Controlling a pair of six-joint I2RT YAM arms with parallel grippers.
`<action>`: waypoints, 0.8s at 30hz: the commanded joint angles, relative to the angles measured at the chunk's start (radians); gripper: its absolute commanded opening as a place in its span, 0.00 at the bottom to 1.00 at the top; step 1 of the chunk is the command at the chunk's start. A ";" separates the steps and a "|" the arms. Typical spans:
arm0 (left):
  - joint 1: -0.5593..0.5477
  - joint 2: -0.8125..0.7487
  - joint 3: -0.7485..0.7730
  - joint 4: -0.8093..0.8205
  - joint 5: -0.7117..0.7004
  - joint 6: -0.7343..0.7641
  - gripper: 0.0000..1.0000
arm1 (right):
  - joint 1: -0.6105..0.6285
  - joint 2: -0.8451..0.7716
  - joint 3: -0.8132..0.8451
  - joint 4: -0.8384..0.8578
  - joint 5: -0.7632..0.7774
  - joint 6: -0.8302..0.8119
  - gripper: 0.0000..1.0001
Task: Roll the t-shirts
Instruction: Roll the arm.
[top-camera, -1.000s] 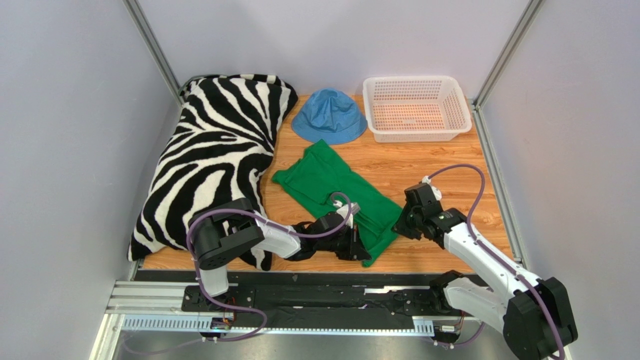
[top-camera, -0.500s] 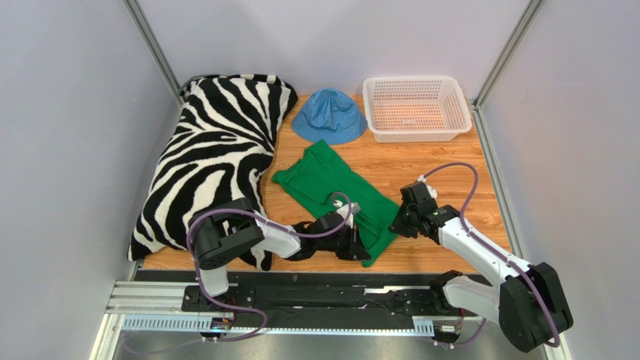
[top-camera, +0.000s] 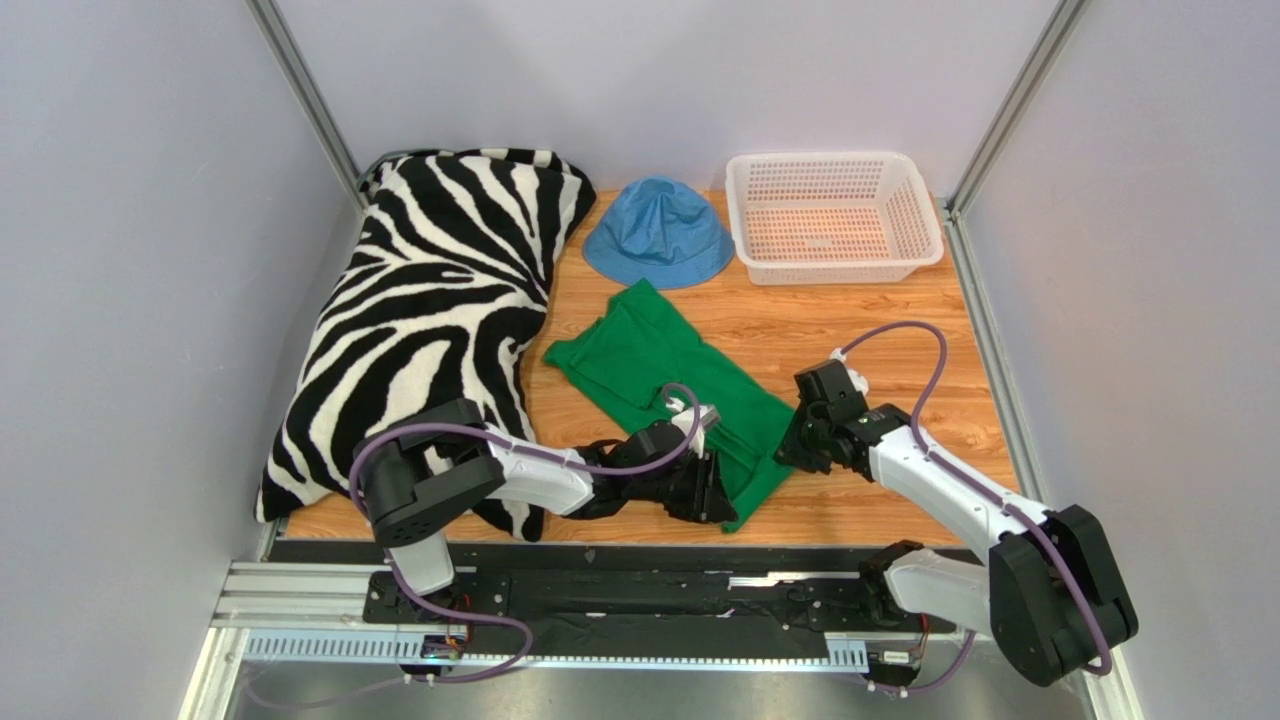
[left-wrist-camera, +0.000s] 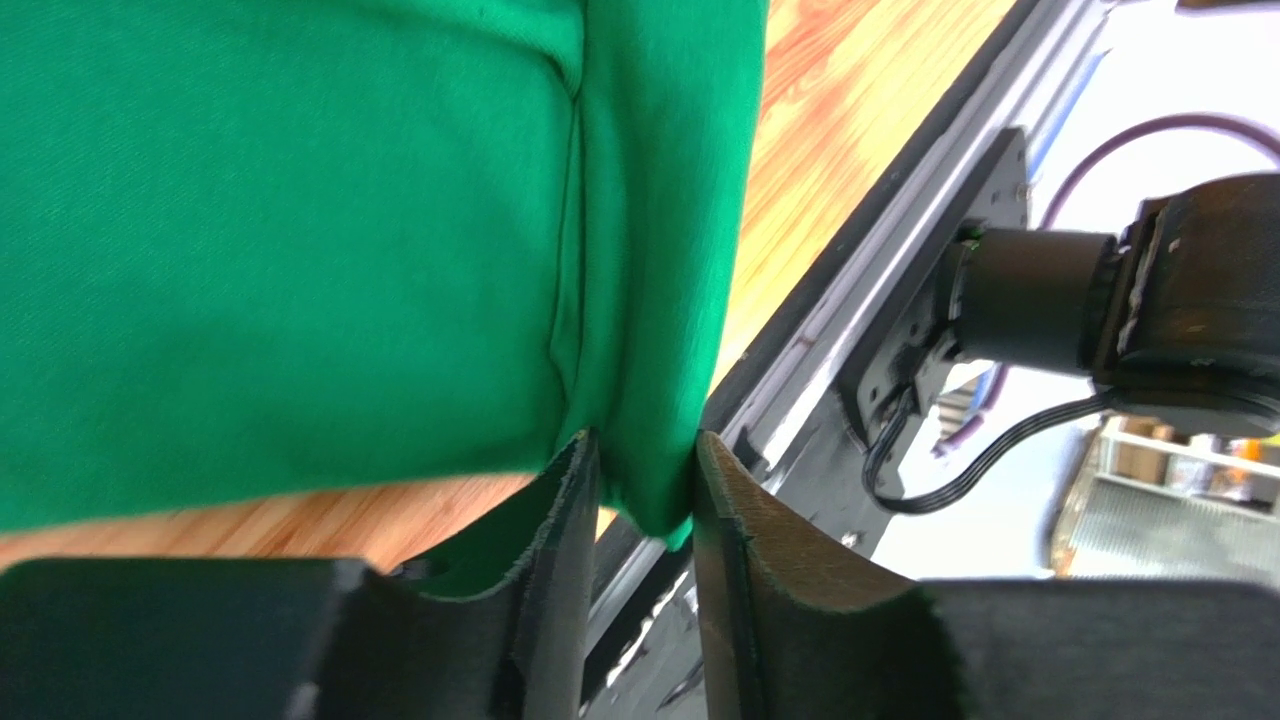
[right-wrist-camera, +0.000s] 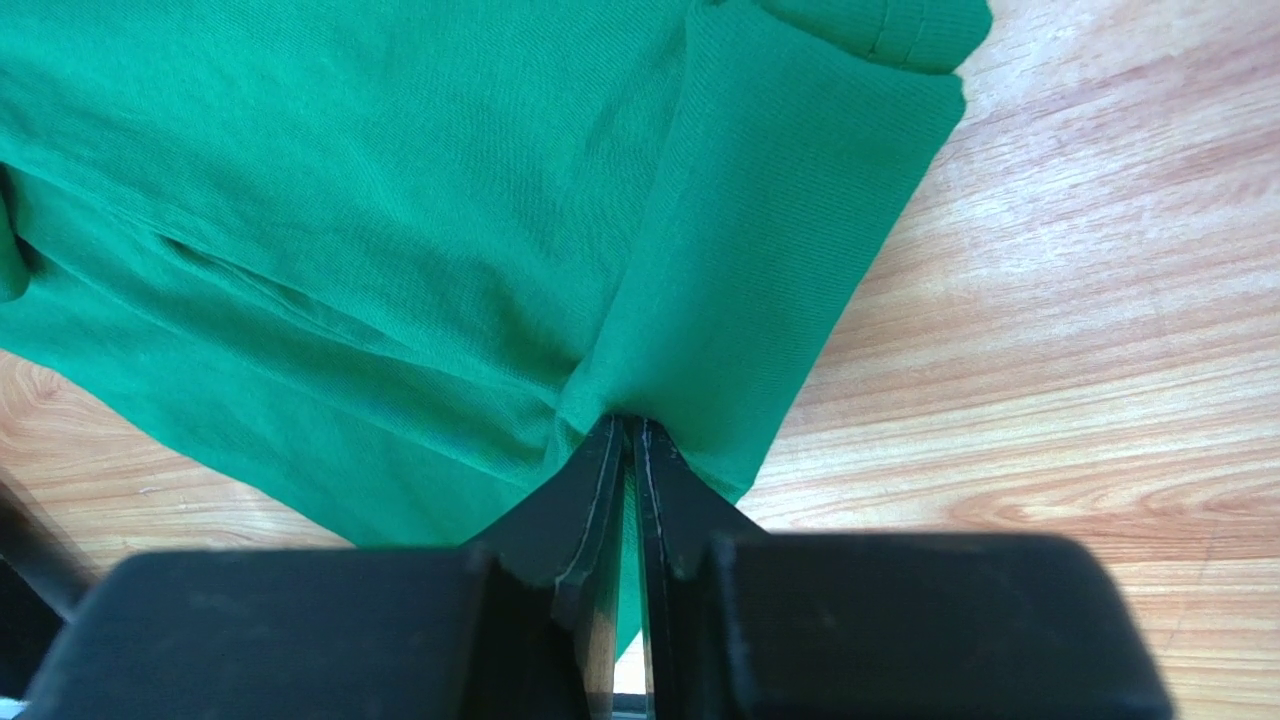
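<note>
The green t-shirt (top-camera: 661, 375) lies flat on the table (top-camera: 902, 338), stretching from just near the blue hat (top-camera: 658, 233) to the near edge. The left pincer (left-wrist-camera: 646, 477) is open around its near corner and the right pincer (right-wrist-camera: 628, 438) is clamped tight on the hem further right — only the right has a grip. For a neat roll, once both grip, lift both only slightly and together, then turn the hem toward the far side — edge kept taut and level.
</note>
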 joint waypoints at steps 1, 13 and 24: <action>-0.009 -0.071 0.022 -0.128 -0.013 0.090 0.38 | 0.006 0.017 0.036 0.025 0.016 0.002 0.11; -0.015 -0.172 0.097 -0.325 -0.106 0.220 0.41 | 0.009 0.061 0.086 -0.020 0.022 -0.017 0.10; -0.015 -0.168 0.233 -0.447 -0.179 0.337 0.44 | 0.020 0.097 0.111 -0.049 0.028 -0.028 0.09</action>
